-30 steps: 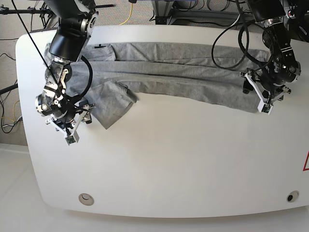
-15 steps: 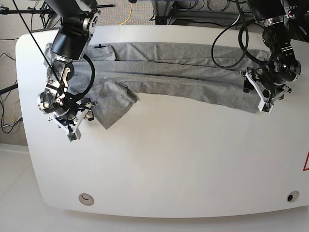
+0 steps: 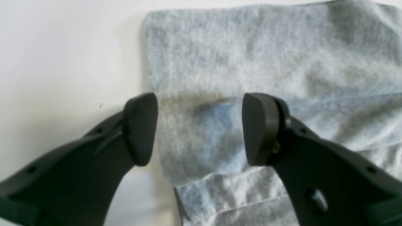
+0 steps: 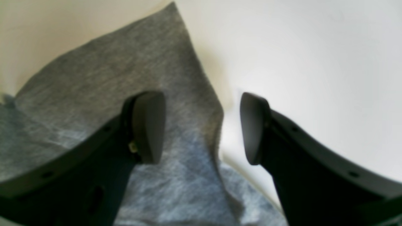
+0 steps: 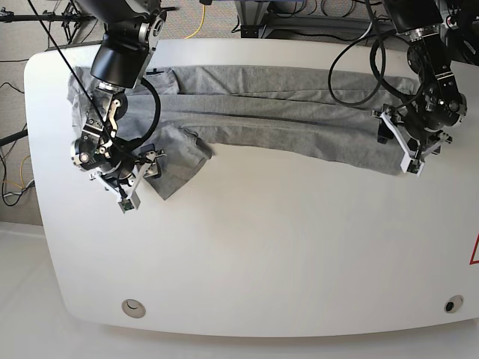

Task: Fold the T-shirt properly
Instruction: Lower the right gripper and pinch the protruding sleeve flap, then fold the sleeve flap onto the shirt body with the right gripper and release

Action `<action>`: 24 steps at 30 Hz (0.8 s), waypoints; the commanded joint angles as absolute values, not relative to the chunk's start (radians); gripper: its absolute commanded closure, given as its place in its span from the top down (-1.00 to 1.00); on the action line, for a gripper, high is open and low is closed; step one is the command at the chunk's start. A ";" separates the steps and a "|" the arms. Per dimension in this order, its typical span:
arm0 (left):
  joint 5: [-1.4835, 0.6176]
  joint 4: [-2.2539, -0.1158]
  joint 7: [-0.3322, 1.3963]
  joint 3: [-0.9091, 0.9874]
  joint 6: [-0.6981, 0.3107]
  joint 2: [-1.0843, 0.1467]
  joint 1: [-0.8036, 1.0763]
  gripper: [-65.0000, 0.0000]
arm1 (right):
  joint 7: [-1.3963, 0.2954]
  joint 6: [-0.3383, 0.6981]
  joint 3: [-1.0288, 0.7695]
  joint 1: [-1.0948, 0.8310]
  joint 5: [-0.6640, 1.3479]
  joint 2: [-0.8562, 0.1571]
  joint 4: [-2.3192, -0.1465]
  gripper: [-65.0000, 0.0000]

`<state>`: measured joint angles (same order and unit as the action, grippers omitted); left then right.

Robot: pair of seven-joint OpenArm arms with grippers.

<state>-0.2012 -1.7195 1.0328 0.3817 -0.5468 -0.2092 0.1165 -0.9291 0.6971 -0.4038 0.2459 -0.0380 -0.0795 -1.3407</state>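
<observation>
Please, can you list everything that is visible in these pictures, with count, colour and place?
T-shirt: one, heather grey, stretched along the far side of the table, one sleeve pointing toward the near side at the base view's left.
Table: one, white, rounded corners, under everything.
Cables: several, black and one yellow, on the floor behind the table.
Red mark: one, at the table's edge on the base view's right.
Left gripper: one, black, jaws open over the shirt's corner at the base view's right.
Right gripper: one, black, jaws open over the sleeve's edge at the base view's left.
</observation>
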 commanded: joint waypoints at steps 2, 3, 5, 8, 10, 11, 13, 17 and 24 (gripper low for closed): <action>-0.208 -1.736 1.023 0.384 -0.545 -0.223 0.105 0.23 | -0.921 0.698 -0.404 0.266 -0.027 -0.087 -1.357 0.12; -0.208 -1.736 1.023 0.384 -0.545 -0.223 0.105 0.23 | -0.921 0.698 -0.404 0.263 -0.027 -0.082 -1.357 0.12; -0.208 -1.736 1.023 0.386 -0.545 -0.223 0.105 0.23 | -0.920 0.698 -0.404 0.252 -0.027 -0.076 -1.357 0.12; -0.208 -1.736 1.023 0.386 -0.545 -0.223 0.105 0.23 | -0.917 0.698 -0.404 0.242 -0.027 -0.074 -1.357 0.12; -0.208 -1.736 1.023 0.386 -0.547 -0.223 0.105 0.23 | -0.917 0.698 -0.404 0.240 -0.027 -0.073 -1.357 0.11; -0.208 -1.736 1.023 0.386 -0.547 -0.223 0.105 0.23 | -0.917 0.698 -0.404 0.237 -0.027 -0.073 -1.357 0.11; -0.208 -1.736 1.023 0.386 -0.547 -0.223 0.105 0.23 | -0.915 0.698 -0.404 0.222 -0.027 -0.071 -1.357 0.10; -0.208 -1.736 1.023 0.386 -0.547 -0.223 0.105 0.23 | -0.914 0.698 -0.403 0.216 -0.027 -0.071 -1.359 -0.09; -0.208 -1.736 1.023 0.384 -0.547 -0.223 0.104 0.23 | -0.915 0.698 -0.400 0.216 -0.027 -0.077 -1.360 -0.88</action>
